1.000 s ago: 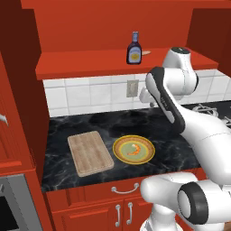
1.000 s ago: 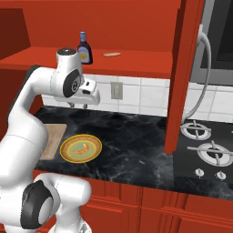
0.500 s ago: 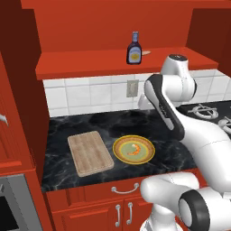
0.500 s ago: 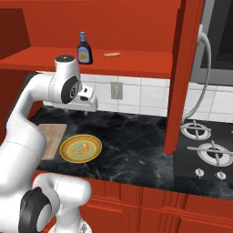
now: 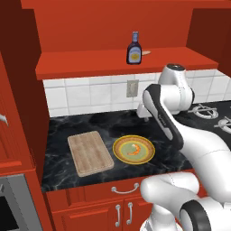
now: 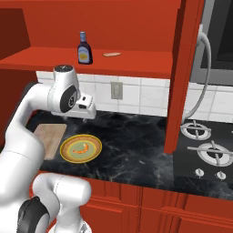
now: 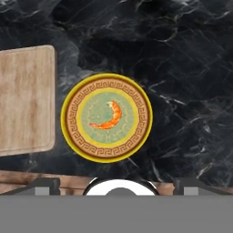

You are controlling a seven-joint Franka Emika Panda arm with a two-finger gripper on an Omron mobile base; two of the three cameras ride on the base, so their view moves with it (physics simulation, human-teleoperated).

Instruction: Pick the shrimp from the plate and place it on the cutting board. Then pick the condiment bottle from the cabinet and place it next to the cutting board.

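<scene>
The small curved orange shrimp [image 7: 109,117] lay in the pale green centre of the round plate [image 7: 73,136] with the yellow-orange rim and a brown patterned band; the plate stood on the black marbled countertop [image 7: 182,68], just beside the rectangular light tan wooden cutting board [image 7: 25,98], with a narrow strip of dark stone between them; nothing lay on the board. In the left base view the board [image 5: 89,152] was to the left of the plate [image 5: 122,155] and the shrimp [image 5: 133,149] was near the middle of it; in the right base view the shrimp [image 6: 82,148] lay on the plate [image 6: 68,154] and the board [image 6: 49,136] was partly hidden behind the white arm.

The two-finger gripper [image 7: 116,184] hung high above the plate and looked straight down on it; its dark fingertips [image 7: 43,184] stood wide apart at the lower edge of the hand view, with nothing between them; it touched neither the shrimp nor the plate.

The small dark brown-purple condiment bottle [image 5: 134,48] with the pale cap and the yellow-orange round label stood upright on the open shelf of the large red wooden cabinet [image 5: 90,67]; a small flat tan thing [image 6: 111,55] lay near it on the same shelf.
</scene>
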